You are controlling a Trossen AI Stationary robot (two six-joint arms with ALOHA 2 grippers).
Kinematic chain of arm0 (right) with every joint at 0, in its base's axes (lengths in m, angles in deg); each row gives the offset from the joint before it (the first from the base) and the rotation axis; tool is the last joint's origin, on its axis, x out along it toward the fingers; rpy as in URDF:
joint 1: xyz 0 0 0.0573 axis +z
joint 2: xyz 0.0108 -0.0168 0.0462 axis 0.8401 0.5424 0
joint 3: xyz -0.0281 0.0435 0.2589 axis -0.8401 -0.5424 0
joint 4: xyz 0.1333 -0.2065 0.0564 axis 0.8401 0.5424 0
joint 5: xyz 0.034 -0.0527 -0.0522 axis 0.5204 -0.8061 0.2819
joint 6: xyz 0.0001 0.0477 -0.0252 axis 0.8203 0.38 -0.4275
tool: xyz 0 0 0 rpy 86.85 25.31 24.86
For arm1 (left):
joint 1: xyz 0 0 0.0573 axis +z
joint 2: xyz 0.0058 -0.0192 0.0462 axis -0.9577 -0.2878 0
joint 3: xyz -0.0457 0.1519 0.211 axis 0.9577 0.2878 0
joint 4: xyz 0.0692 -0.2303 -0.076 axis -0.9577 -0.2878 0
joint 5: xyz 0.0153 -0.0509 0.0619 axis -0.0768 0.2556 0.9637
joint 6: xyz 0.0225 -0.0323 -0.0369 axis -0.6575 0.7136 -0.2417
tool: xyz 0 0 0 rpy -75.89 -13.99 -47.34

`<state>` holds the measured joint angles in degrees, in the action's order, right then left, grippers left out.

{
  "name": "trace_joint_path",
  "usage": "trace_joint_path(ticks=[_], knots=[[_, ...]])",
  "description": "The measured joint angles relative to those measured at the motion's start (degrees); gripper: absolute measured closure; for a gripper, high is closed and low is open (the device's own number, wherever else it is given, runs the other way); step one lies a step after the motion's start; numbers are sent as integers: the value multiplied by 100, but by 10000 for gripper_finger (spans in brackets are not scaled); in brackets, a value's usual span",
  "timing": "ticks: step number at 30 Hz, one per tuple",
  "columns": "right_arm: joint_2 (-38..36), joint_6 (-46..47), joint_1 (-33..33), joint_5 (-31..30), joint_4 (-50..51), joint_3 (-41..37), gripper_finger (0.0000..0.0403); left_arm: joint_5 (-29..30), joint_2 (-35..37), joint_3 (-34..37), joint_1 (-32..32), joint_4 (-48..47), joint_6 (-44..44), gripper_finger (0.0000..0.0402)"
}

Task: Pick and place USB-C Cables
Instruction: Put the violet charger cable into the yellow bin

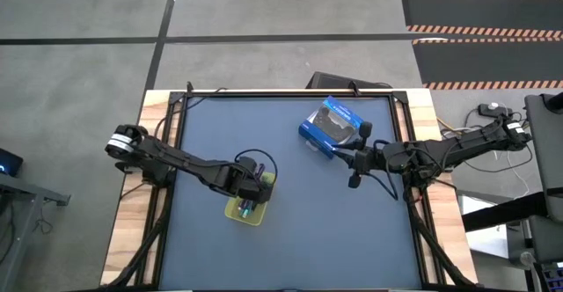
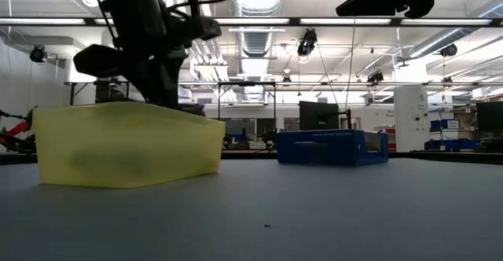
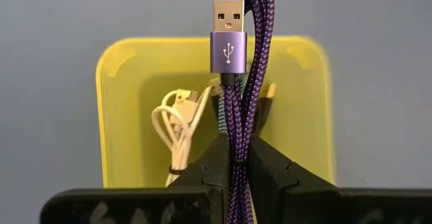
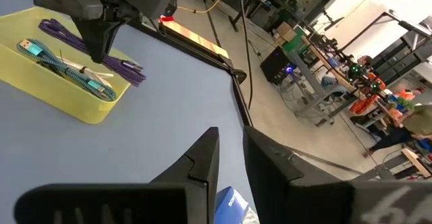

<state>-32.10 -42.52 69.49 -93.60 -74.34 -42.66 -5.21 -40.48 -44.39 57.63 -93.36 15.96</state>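
Observation:
The yellow tray (image 1: pixel 239 213) (image 2: pixel 126 147) sits on the blue mat left of centre. My left gripper (image 3: pixel 236 146) (image 1: pixel 252 193) hangs over it, shut on the dark purple cable (image 3: pixel 246 62) (image 4: pixel 125 69). Inside the tray (image 3: pixel 115 69) lie the white cable (image 3: pixel 177 119) and the teal-green cable (image 4: pixel 61 59). A black cable shows there too. My right gripper (image 4: pixel 231 150) (image 1: pixel 352 162) hovers right of centre beside the blue and black box (image 1: pixel 330 127), its fingers a narrow gap apart and holding nothing. My left gripper pinches the purple cable bundle about its middle (image 3: pixel 236 126), several strands together between the two fingers. It comes from above, pointing down, fingers across the bundle. The bundle runs out to both sides over the tray, its USB plug (image 3: pixel 228 35) free; whether it touches the tray I cannot tell.
The blue and black retail box (image 2: pixel 332 147) lies on the mat toward the far right, close to my right gripper. Bare blue mat (image 1: pixel 317 230) spreads between tray and box and along the near side. Wooden table edges and a black frame (image 1: pixel 290 92) border the mat.

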Motion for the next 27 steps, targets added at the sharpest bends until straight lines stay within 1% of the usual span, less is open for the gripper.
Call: trace_joint_path(ticks=[3,24,27], knots=[[4,2,0,-1,-1,-2,344,-140,-115,0,2,-46,-21,384],[7,2,0,0,0,-2,344,-142,-219,13,0,-41,-1,384],[7,2,-1,-1,0,-2,344,-213,-215,13,0,-39,2,384]])
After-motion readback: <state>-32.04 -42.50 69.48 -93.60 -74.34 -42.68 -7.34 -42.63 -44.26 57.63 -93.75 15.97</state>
